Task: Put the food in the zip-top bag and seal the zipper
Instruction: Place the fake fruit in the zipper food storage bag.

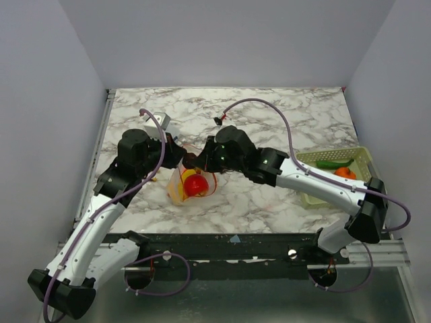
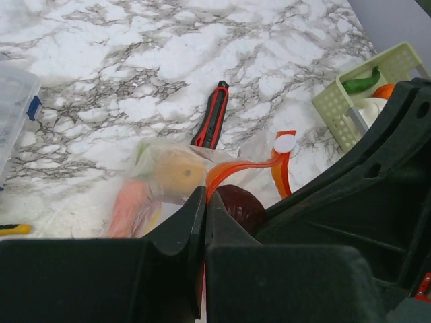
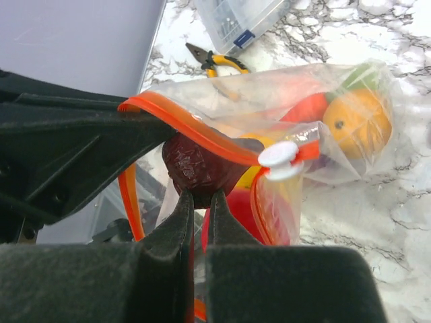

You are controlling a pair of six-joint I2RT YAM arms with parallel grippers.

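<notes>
1. Clearly, the zip-top bag (image 1: 178, 192) is already partly filled. It lies on the marble table (image 1: 269, 114) a little left of the middle, between the two wrists. Its mouth gapes, so sealing has not begun.
2. The green basket (image 1: 357, 156) at the right edge holds a green pepper (image 1: 331, 163) and an orange piece (image 1: 345, 173), well apart from the bag. Loading therefore looks unfinished.
3. The left gripper (image 2: 204, 210) is clamped on the zipper (image 3: 195, 131) at one side of the mouth. The right gripper (image 3: 199, 217) has its fingers closed on a dark red fruit at the mouth. The left seems to be holding the bag's rim while the right puts the fruit in.
4. Inside the bag lie a red fruit (image 1: 196, 185) and, at the closed end, an orange fruit (image 3: 357, 121). The dark red fruit (image 3: 195, 168) is right at the mouth, touching the strip. It looks only just in and may need pushing deeper.
5. The zipper bows in a wide loop with its two sides apart.
6. The white slider (image 3: 279, 156) sits at one end of the strip, so the full run across the mouth remains.
</notes>
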